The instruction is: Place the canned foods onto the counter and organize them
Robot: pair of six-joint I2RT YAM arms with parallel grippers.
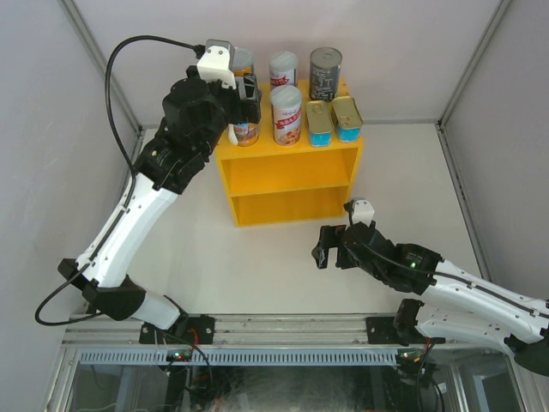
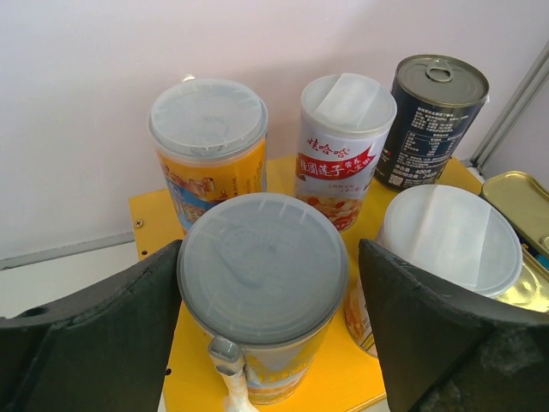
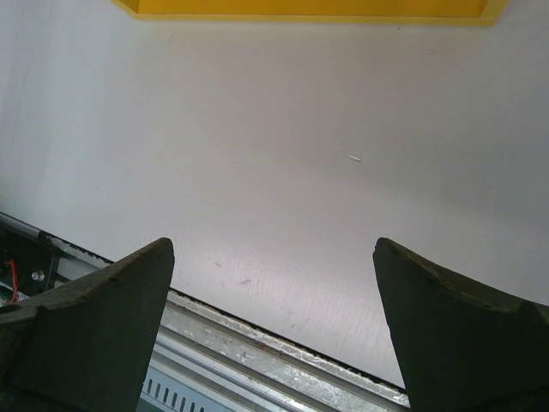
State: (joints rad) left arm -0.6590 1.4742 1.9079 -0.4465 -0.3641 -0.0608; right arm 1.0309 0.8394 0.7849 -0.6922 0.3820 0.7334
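All seven cans stand on top of the yellow counter (image 1: 292,176). At the back are an orange-blue can (image 2: 206,142), a white-red can (image 2: 339,146) and the dark grey can (image 2: 433,116). In front are the orange-blue can with the white spoon (image 2: 257,352), a second white-red can (image 2: 446,240) and two gold-lidded tins (image 1: 318,123) (image 1: 346,118). My left gripper (image 2: 268,257) is open around the spoon can, its left finger at the lid and a gap on the right. My right gripper (image 3: 274,257) is open and empty, low over the table in front of the counter (image 3: 309,7).
The counter's two open front compartments face the arms. The metal rail of the table's near edge (image 3: 257,360) lies just below my right gripper. White walls (image 1: 51,103) enclose the table on the left, right and back.
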